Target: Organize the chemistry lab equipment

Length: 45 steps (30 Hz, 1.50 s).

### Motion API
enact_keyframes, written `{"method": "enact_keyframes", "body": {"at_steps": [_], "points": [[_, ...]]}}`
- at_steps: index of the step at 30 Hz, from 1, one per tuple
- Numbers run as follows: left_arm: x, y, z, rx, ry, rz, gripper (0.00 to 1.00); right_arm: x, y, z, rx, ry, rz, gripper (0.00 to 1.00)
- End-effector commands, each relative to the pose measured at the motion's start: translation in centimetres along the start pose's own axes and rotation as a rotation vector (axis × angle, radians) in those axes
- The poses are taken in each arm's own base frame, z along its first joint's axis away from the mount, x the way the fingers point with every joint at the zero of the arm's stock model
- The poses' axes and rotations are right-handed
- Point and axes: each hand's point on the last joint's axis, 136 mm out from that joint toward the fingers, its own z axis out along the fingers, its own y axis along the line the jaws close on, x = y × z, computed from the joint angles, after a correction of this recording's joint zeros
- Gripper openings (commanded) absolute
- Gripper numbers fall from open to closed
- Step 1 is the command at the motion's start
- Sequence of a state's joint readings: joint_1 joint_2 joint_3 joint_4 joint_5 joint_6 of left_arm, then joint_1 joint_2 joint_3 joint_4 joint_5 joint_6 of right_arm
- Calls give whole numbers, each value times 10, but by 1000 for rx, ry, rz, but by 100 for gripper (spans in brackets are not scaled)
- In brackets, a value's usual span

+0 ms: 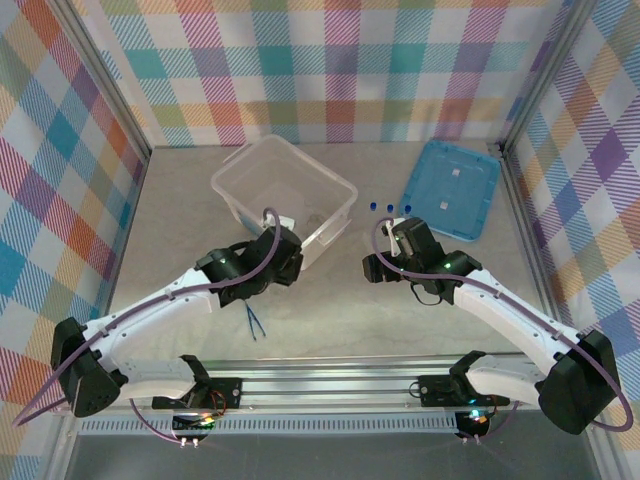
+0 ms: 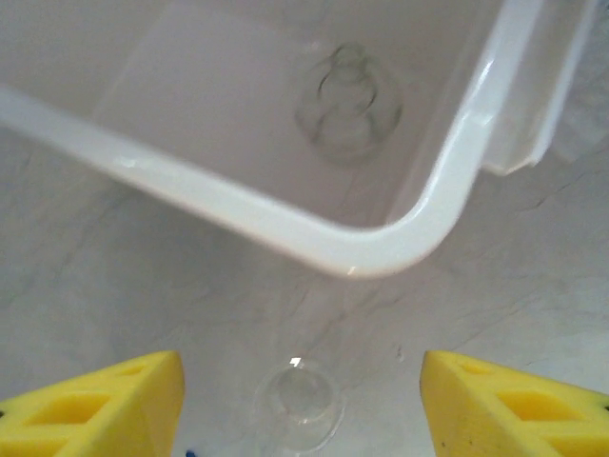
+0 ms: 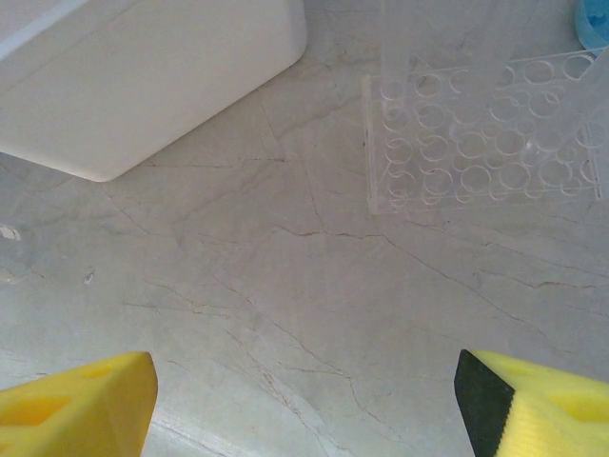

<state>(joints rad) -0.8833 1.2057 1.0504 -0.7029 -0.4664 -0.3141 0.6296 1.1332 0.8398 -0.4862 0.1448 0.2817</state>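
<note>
Hovering at the box point(image 2: 314, 243) corner, the left tool point(image 2: 301, 376) stands open, a tiny beaker point(image 2: 299, 409) on the desk point(image 2: 114, 286) between its fingers, untouched. A flask point(image 2: 347, 100) sits inside the box. The right tool point(image 3: 304, 395) is open over the desk near the tube rack point(image 3: 485, 133).
</note>
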Motion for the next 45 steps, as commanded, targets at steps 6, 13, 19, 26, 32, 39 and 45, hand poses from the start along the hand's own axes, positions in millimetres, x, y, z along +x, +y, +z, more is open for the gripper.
{"method": "enact_keyframes", "body": {"at_steps": [6,13,19,26,32,39,45], "points": [[45,14,5,-45,83,-93,68,-1,3,1,-6,-9,-12,83],[70,13,19,-38,119,-204,71,3,3,2,-1,0,-11,83],[87,16,28,-40,107,-322,71,3,2,5,9,9,-11,83],[87,22,28,-36,52,-378,71,3,0,5,19,10,-10,83],[95,16,33,-15,73,-326,71,6,-2,3,20,9,-6,83],[96,17,31,-7,64,-250,73,8,-2,2,18,2,0,83],[91,12,33,5,56,-305,76,9,-2,4,15,8,-1,83]]}}
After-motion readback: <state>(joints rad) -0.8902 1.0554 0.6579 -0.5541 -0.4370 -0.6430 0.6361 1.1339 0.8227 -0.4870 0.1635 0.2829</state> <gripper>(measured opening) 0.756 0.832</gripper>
